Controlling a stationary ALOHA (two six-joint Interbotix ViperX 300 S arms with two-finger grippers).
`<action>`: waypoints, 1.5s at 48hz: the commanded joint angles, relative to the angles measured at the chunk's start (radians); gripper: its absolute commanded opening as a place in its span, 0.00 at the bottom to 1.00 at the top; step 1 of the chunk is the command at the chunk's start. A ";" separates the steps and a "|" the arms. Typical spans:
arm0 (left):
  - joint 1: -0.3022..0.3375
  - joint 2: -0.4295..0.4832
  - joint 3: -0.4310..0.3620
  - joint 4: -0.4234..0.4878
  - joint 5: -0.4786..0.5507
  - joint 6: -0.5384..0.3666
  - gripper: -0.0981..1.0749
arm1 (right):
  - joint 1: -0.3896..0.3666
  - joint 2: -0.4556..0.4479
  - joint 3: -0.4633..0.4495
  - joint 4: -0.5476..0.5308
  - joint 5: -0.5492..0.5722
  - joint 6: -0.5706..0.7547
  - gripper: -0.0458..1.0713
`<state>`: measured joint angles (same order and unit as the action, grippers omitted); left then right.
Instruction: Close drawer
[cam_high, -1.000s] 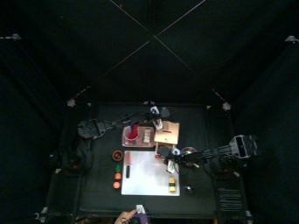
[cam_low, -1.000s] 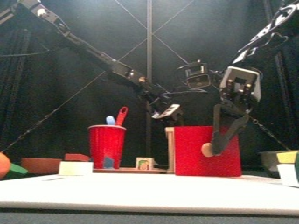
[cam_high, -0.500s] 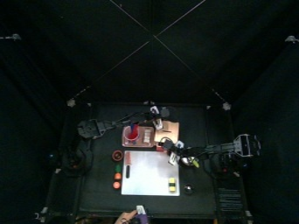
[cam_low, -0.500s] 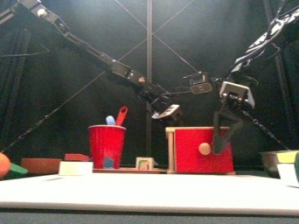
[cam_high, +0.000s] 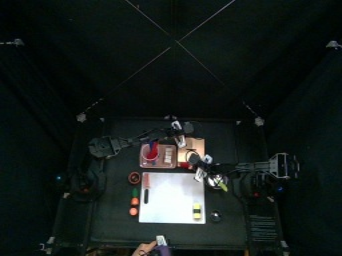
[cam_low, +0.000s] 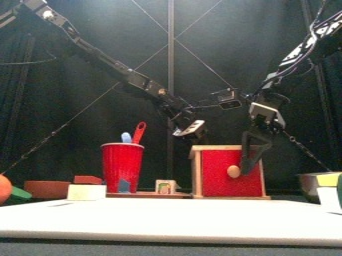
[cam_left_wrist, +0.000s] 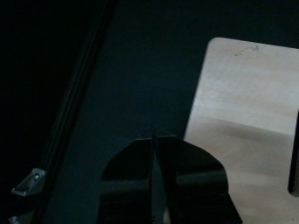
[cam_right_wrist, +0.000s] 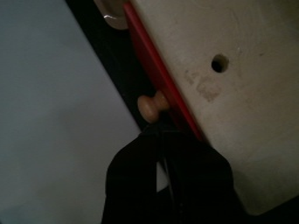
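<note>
We see the drawer (cam_low: 227, 171), red-fronted, with the right tool (cam_low: 254, 148) hanging directly before its knob (cam_low: 234, 171), so that approach is taken. Above the box's top the left tool (cam_low: 190, 127) hovers, crowding passage there. To the left along the worktop (cam_low: 160, 218), a red cup (cam_low: 122, 165) stands well apart from the box, with open room between apart from a small block (cam_low: 164, 186). From overhead, the white mat (cam_high: 174, 196) lies largely bare, offering a free lane in front.

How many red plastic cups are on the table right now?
1: the red cup stands left of the red-fronted box in the front view. Others may be hidden behind it.
</note>
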<state>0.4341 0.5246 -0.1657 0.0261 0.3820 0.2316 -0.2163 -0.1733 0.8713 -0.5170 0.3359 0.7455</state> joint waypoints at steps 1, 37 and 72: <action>-0.002 -0.015 -0.014 0.000 0.002 -0.002 0.47 | -0.018 -0.044 -0.009 0.003 -0.011 0.003 0.21; -0.009 -0.192 0.089 0.002 -0.110 -0.006 0.47 | 0.172 -0.279 0.040 0.175 -0.147 0.002 0.20; -0.321 -0.591 0.687 -0.147 -0.489 -0.011 0.47 | 0.166 -0.479 0.229 0.084 -0.408 -0.011 0.20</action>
<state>0.1488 -0.0077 0.4648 -0.0936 -0.0552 0.2209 -0.0476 -0.6489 1.1167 -0.4264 -0.0614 0.7378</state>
